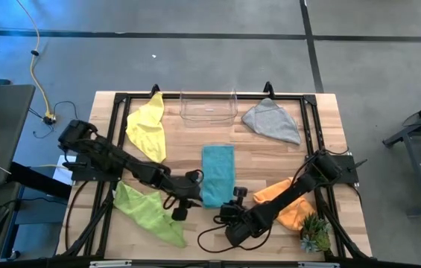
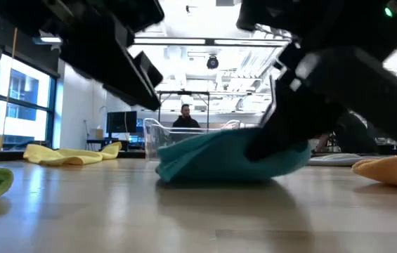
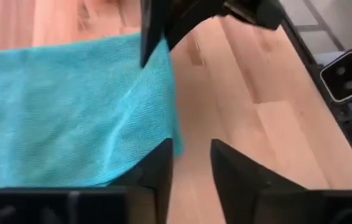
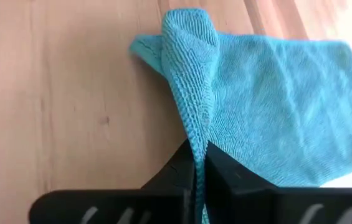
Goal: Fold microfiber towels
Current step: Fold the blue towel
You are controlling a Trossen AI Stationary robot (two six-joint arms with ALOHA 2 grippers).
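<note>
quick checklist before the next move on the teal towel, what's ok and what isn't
1. Right gripper pinching the teal towel edge: ok, shut on a raised ridge of cloth.
2. Left gripper holding the towel: not ok, fingers apart, with bare table between them.
3. Towel already folded: cannot tell.
4. Towel clear of the plastic bin: ok, bin sits beyond its far end.
5. Yellow towel, green towel, grey towel and orange towel out of the way: ok, none touch the teal towel.

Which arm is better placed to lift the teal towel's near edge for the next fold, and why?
Right. The right gripper is already shut on a pinched ridge of the teal towel; the left gripper stands open beside its edge, holding nothing.
</note>
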